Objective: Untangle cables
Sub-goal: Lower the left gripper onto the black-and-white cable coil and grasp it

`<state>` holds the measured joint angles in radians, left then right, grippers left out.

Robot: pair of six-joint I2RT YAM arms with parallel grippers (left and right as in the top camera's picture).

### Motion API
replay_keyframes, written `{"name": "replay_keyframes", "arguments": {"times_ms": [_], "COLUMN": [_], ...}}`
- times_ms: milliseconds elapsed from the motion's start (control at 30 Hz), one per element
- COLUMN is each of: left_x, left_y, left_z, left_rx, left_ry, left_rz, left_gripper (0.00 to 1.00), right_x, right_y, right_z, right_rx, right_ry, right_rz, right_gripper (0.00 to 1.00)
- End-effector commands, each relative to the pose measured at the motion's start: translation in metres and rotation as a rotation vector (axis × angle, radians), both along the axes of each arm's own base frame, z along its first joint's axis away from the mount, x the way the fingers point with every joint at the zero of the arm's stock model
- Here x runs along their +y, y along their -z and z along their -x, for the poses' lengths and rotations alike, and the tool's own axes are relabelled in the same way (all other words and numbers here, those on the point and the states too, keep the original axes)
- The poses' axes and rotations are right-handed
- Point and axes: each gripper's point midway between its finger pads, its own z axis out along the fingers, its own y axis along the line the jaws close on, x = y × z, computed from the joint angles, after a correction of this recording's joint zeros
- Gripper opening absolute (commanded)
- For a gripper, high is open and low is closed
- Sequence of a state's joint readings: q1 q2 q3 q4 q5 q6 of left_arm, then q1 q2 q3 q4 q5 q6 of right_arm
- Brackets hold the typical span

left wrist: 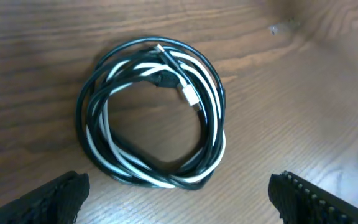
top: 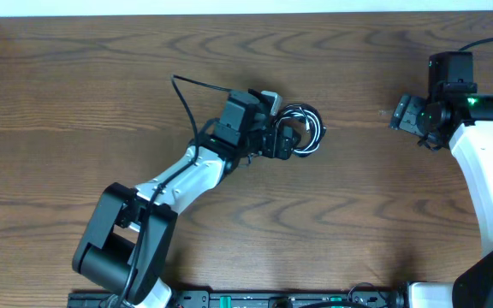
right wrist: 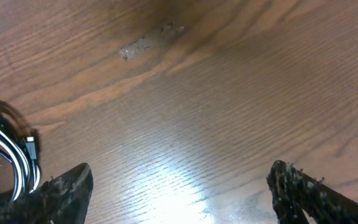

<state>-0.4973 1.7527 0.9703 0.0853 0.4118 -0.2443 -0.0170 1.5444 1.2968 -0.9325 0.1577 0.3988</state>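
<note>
The black cable [left wrist: 135, 45] and the white cable [left wrist: 129, 163] are being seen as alternating dark and pale stripes in one coil. The desk [left wrist: 291, 93] is being shown in brown, wavy wood grain.

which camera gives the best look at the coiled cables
The left wrist view: the cables lie whole in frame, with the black and white strands and plug ends clear. Overhead shows them small, partly behind the left end effector. The right wrist view catches only an edge at its left border.
</note>
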Motion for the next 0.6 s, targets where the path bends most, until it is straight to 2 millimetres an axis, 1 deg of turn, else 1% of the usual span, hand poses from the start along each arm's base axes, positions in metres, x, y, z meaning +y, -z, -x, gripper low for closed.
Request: {"name": "replay_keyframes", "arguments": {"times_ms": [0,100,200,300,400,567], "left_x": [-0.002,-0.004,-0.007,-0.002,0.005,0.019], "left_y": [0.005,0.012,0.021,0.023,0.022,0.024], "left_z": [-0.006,-0.004,-0.002,-0.007,-0.013,-0.020], "left_rx": [-0.028,-0.040,-0.049,-0.071,-0.093,-0.123], "left_ry": [-0.059,-0.079,-0.104,-0.183,-0.254,-0.325], "left_rz": [-0.054,-0.097,-0.145,-0.187,-0.212,-0.266], "left_gripper": [0.97,0.97,0.94,0.93,0.90,0.88], "right_x": [-0.003,-0.003,-0.003,-0.003,-0.003,-0.003], "right_y": [-0.004,-0.002,-0.001,0.000,0.000,0.001], "right_z": [-0.001,0.003,0.006,0.008,0.009,0.012], "right_rx": [-0.003,0.014,0.025,0.033,0.042,0.056], "right_ry": [0.027,0.027,0.026,0.026,0.022,0.019], "right_rz": [0.013,0.013,0.013,0.013,0.015,0.016], "right_gripper": [0.87,0.87,0.86,0.86,0.86,0.86]}}
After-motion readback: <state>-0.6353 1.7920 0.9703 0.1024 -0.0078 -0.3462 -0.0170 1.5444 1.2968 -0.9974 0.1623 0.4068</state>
